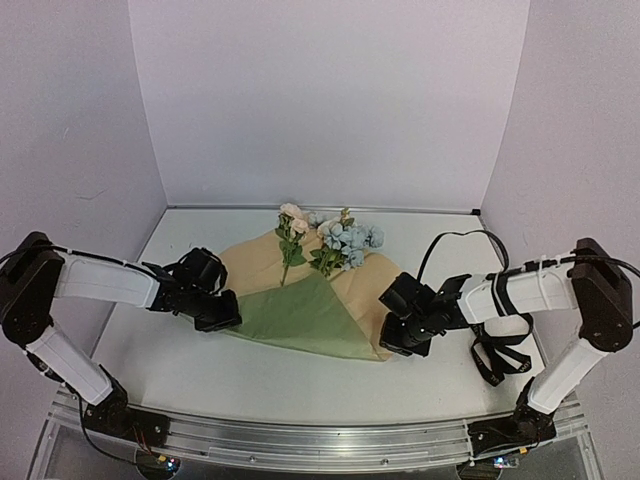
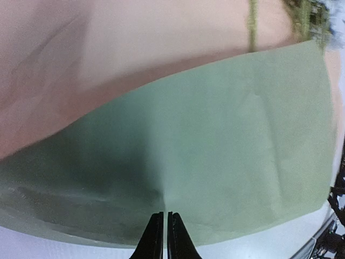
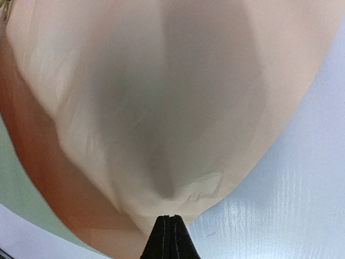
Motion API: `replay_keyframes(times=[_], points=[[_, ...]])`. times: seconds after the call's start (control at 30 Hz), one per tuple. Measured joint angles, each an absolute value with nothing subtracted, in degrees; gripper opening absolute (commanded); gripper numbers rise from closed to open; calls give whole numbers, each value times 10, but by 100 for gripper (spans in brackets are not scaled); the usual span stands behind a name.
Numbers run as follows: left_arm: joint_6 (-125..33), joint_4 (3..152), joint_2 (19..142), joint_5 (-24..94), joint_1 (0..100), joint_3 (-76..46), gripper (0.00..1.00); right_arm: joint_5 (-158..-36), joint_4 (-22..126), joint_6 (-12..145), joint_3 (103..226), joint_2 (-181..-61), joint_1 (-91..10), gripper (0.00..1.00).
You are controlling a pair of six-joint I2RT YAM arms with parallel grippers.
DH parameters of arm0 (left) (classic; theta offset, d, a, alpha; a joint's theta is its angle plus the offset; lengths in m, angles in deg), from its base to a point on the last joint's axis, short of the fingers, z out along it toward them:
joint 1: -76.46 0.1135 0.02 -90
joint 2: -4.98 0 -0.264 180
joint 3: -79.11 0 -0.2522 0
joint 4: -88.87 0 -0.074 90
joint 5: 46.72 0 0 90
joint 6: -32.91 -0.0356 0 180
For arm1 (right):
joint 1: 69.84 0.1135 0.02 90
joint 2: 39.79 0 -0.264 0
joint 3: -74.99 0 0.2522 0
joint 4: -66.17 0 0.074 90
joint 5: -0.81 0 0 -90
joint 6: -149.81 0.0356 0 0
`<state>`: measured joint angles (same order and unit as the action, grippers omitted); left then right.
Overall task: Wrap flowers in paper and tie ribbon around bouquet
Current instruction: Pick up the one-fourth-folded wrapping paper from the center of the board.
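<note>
Two robot arms are sharing one table point(image 1: 200, 375): the left arm point(image 1: 100, 280) is reaching in from 8 o'clock, the right arm point(image 1: 520, 295) from 4 o'clock. Each is carrying one gripper, two in all, the left gripper point(image 1: 228, 318) and the right gripper point(image 1: 395, 343), and each is showing two black fingers point(image 2: 155, 240). One sheet of paper point(image 1: 300, 318) is lying at the centre, showing two colours. Two sprigs of flowers point(image 1: 350, 238) are resting at its 12 o'clock edge, one cream-peach and one pale blue. Three white walls point(image 1: 330, 100) are enclosing the scene.
</note>
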<state>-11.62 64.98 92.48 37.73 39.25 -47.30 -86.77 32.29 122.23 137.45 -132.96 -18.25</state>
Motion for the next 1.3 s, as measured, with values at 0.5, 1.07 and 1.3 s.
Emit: replay_keyframes(times=[0.5,1.07,1.3], points=[[-262,698,1031,166,250,-289,2,-854,311,1196,1338,-1251,-186,78],[-266,676,1201,229,282,-203,0,-942,567,1193,1205,-1236,-219,89],[-251,684,1207,226,281,-199,0,-960,638,1219,1190,-1251,-209,87]])
